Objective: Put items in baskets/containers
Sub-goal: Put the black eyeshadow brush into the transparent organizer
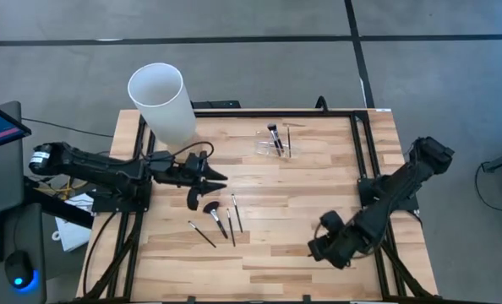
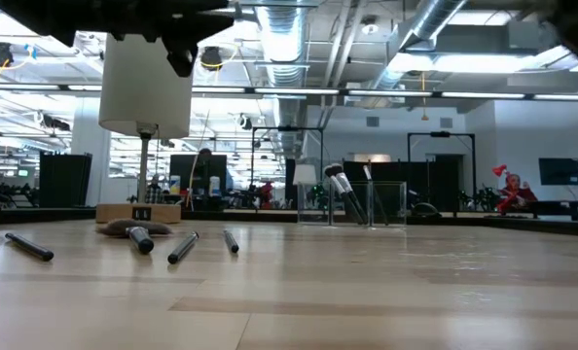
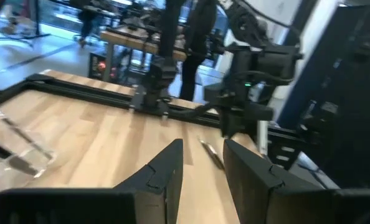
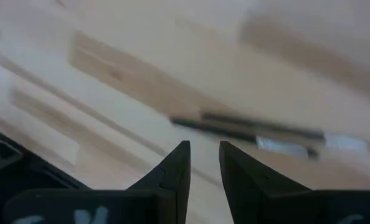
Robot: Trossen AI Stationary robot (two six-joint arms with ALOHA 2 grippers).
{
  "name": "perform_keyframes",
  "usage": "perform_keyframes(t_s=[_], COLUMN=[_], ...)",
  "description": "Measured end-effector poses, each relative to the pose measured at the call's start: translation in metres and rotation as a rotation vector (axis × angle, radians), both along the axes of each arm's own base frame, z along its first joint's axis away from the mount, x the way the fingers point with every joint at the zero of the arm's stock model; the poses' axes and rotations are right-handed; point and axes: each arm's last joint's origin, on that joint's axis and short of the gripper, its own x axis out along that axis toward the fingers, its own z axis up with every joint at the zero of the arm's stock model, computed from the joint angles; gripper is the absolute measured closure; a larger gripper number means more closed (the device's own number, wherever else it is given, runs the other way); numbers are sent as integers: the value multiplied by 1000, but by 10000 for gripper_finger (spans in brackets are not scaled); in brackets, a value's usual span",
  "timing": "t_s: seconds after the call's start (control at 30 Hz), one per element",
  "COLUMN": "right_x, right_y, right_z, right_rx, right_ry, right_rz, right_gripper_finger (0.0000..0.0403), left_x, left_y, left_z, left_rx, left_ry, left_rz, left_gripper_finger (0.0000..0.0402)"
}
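Left gripper [image 1: 220, 177]: dark fingers [image 3: 166, 168] parted narrowly, holding nothing. Thin dark-handled, silver-ferruled makeup brushes [image 1: 220, 221] lay loose on the pale wooden table [image 1: 276, 253], just beyond those fingertips, on the side away from the small clear acrylic brush holder [image 1: 276, 145], long axes roughly crosswise to the fingers. Right gripper [image 1: 319, 249]: narrowly parted, empty, well apart from the holder; left arm nearer.

Holder [image 1: 275, 145]: on the table [image 1: 302, 245], toward its far edge, near the middle; brushes [image 1: 273, 136] stand in it.
Cylinder [image 1: 162, 101]: at the table's far left corner.
Loose brushes [image 1: 221, 221]: lying on the table left of centre, nearer than the holder.
Left gripper [image 1: 220, 177]: between the cylinder and the loose brushes.
Right gripper [image 1: 314, 249]: over the near right part of the table.
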Motion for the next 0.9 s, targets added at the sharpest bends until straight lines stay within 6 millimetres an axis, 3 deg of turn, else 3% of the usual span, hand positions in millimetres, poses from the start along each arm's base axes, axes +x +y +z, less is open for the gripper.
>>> perform_keyframes(t_s=[0.33, 0.67, 0.9], right_x=[-18, -22, -20], right_y=[22, 13, 10], right_z=[-17, -28, -31], right_rx=[-10, -101, -136], right_ry=[102, 265, 287], right_rz=[-107, -145, 66], right_gripper_finger=[327, 327, 327], left_x=[-1, -1, 0], left_y=[-12, -10, -4], left_z=[0, 0, 0], left_rx=[12, 82, 90], left_ry=[-2, -15, -16], left_rz=[-55, -52, -21], left_gripper_finger=[289, 289, 289])
